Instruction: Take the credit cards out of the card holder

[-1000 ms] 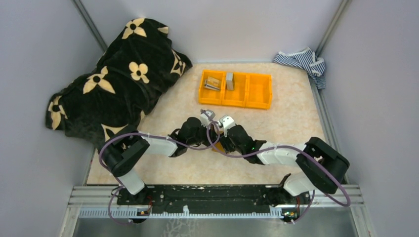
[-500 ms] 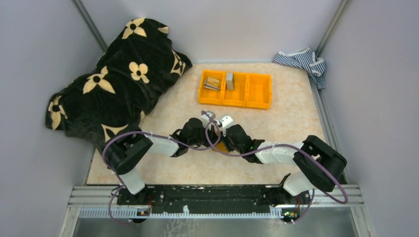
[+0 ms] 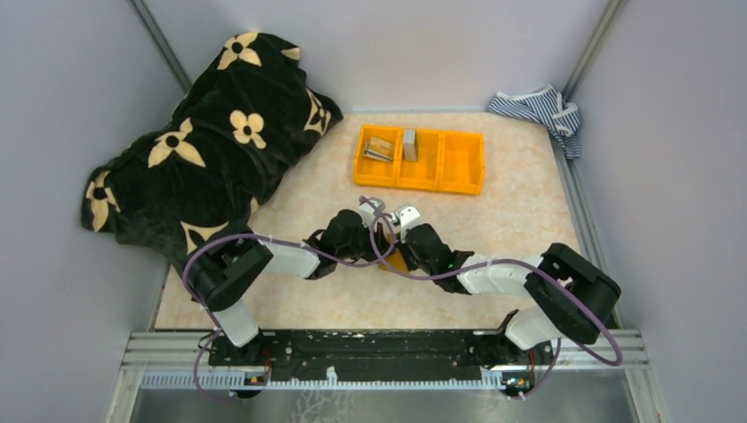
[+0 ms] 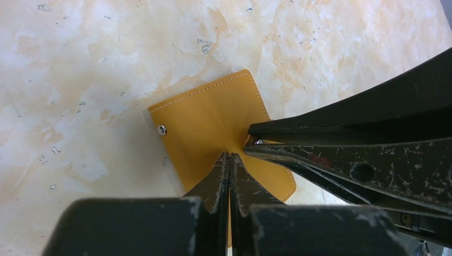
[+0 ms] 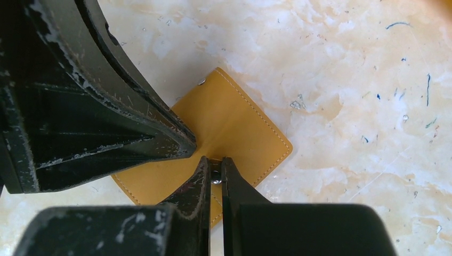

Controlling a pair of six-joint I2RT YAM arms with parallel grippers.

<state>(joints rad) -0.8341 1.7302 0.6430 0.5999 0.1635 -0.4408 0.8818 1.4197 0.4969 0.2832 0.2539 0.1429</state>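
Unsnapping is judged the step in hand: the card holder (image 4: 213, 114), flat on the table (image 4: 80, 69) between the arms, is pinched by the left gripper (image 4: 229, 159) at its cover and the right gripper (image 5: 213, 164) at the snap tab (image 5: 215, 178). Next, the halves must be pulled apart.

Top view: moderately bright, even diffuse light from above with no glare; the grey walls (image 3: 53, 220) are flat-lit, shadows under the arms on the marbled tabletop (image 3: 520, 211) are soft, and the black blanket (image 3: 203, 150) loses most of its fold detail. Left wrist view: bright, tabletop nearly washed out toward upper left, card holder (image 4: 208, 117) sharp down to its stitching, left gripper (image 4: 229, 160) housing along the bottom edge dark and blurred. Right wrist view: same flat light, card holder in focus, right gripper (image 5: 214, 162) housing at the bottom soft, black finger mass at left shading the card holder's left part.
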